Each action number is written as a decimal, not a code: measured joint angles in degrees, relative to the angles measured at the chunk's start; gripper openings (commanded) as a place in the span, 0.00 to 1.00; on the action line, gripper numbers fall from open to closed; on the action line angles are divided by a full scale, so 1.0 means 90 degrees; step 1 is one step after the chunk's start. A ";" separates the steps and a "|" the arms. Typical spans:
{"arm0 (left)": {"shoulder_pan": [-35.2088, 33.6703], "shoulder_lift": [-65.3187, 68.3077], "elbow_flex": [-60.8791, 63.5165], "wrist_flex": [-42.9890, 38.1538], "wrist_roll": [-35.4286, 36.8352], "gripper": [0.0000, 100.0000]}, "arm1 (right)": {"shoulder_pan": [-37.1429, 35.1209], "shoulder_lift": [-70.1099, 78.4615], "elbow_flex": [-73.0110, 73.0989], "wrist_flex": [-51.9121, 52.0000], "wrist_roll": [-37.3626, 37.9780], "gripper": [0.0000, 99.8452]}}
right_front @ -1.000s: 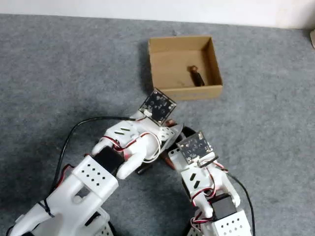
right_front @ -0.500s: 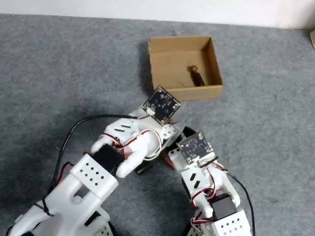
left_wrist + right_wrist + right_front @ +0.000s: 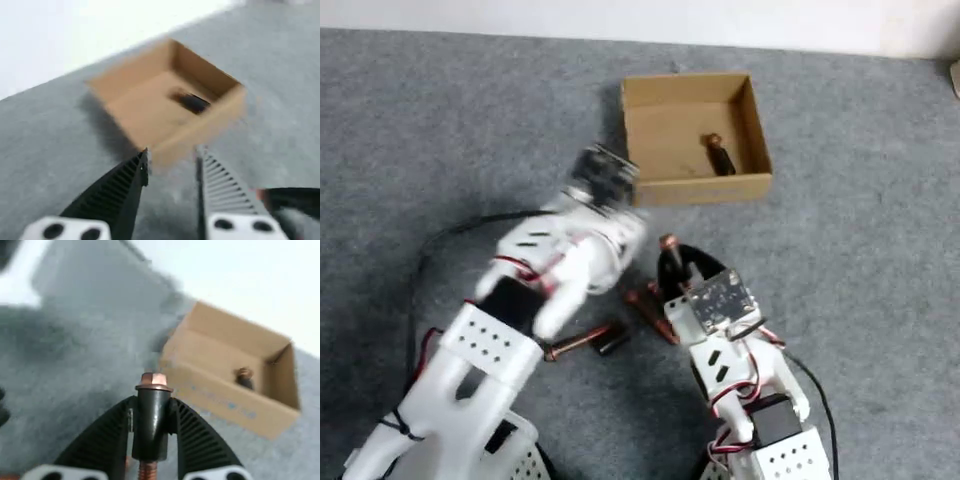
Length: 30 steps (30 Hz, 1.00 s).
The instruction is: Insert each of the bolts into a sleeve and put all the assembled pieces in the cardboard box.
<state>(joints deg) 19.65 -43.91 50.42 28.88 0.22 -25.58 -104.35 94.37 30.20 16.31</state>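
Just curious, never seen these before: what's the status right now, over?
Left gripper open, empty. Right gripper shut on sleeved bolt. One piece in cardboard box. Loose bolts on table.

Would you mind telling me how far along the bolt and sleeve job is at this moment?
Done: one assembled piece lies in the cardboard box. In hand: the right gripper is shut on a sleeve with a bolt through it, outside the box; the left gripper is open, holding nothing. Left: boxing that piece, plus one loose bolt beside a loose sleeve and two other loose bolts on the table.
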 measured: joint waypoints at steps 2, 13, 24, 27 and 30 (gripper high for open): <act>-0.0420 0.0000 0.0400 -0.0547 0.0098 0.13 | 0.0264 0.0000 0.0000 -0.0244 0.0000 0.00; -0.1182 0.0440 0.1172 -0.2139 0.0147 0.13 | 0.0928 0.0723 -0.0557 -0.0440 0.0186 0.00; -0.1700 0.2774 -0.0068 -0.2266 0.0479 0.13 | 0.1739 0.7209 -0.6242 -0.0440 0.0274 0.00; -0.1758 0.2979 -0.0254 -0.2266 0.0479 0.13 | 0.1915 0.9407 -0.8254 -0.0156 0.0274 0.00; -0.1739 0.3038 -0.0313 -0.2266 0.0479 0.13 | 0.1983 1.1595 -1.0286 0.0547 0.0274 0.00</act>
<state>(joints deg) 4.00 -16.57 47.60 8.48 4.53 -7.74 0.00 1.80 35.12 18.77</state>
